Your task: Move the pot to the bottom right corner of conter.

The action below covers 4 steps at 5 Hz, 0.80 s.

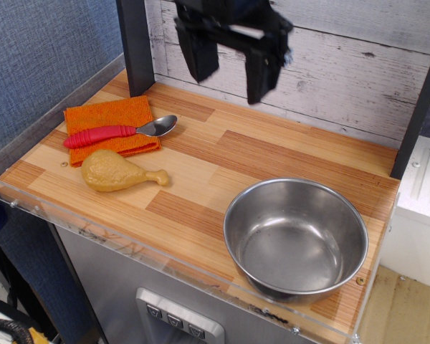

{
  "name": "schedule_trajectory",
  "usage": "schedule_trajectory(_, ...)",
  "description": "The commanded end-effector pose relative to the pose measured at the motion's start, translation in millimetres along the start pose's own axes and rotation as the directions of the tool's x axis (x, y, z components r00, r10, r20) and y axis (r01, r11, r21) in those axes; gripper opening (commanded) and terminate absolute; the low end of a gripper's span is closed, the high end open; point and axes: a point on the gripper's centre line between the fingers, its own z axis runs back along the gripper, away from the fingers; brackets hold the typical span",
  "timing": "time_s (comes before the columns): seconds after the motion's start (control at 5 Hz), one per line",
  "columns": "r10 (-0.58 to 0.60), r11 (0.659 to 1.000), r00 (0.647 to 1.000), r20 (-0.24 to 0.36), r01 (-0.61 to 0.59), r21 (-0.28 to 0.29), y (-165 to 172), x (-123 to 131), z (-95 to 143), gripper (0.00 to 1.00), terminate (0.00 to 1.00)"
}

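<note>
The pot (295, 237), a large shiny steel bowl with a rolled rim, sits upright and empty at the near right corner of the wooden counter (222, 154). My gripper (229, 72) hangs high above the pot's left rim, well clear of it. Its two black fingers (201, 54) are spread apart and hold nothing.
An orange cloth (111, 125) lies at the far left with a red-handled spoon (118, 132) on it. A toy drumstick (118, 172) lies in front of the cloth. A dark post (132, 46) stands at the back left, a plank wall behind.
</note>
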Motion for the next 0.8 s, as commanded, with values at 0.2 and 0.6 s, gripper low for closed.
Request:
schedule_trajectory(0.2,0.004,1.0,0.998,0.055,-0.005,0.024,14.4,-2.0,25.4,1.0,0.0)
schedule_trajectory(0.6,0.004,1.0,0.998,0.055,-0.005,0.024,14.4,-2.0,25.4,1.0,1.0)
